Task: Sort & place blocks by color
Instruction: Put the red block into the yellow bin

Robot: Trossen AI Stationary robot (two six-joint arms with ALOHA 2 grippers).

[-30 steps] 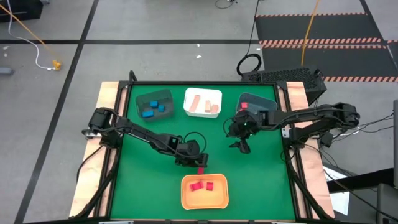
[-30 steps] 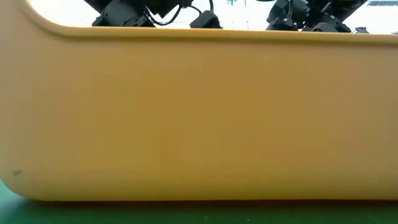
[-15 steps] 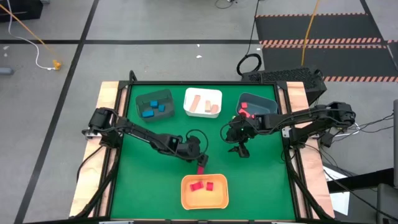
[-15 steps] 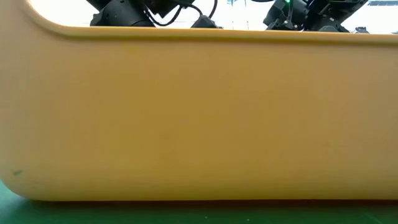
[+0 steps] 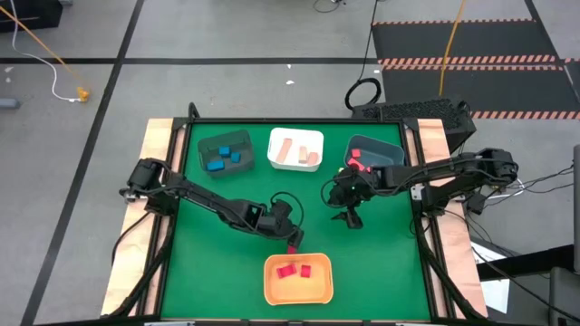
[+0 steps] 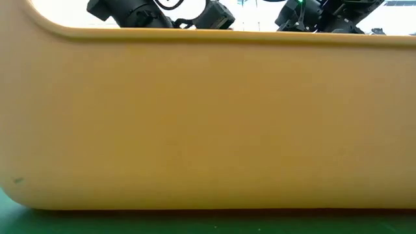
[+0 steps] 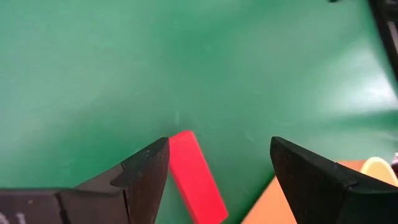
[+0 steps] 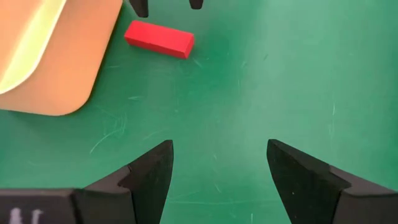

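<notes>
Left claw (image 5: 291, 237) hovers over a red bar (image 5: 293, 245) lying on the green desk (image 5: 208, 263) just beside the orange tray's (image 5: 297, 296) far rim, seen from above; two red blocks (image 5: 295, 270) sit in that tray. Right claw (image 5: 350, 218) hangs mid-desk, fingers apart, empty. Low view: mostly the tray wall (image 6: 208, 123). Left wrist view: fingers (image 7: 146, 171) spread, the red bar (image 7: 196, 177) between them, unclamped. Right wrist view: open fingers (image 8: 152, 171) above bare green, the bar (image 8: 159, 38) farther off.
</notes>
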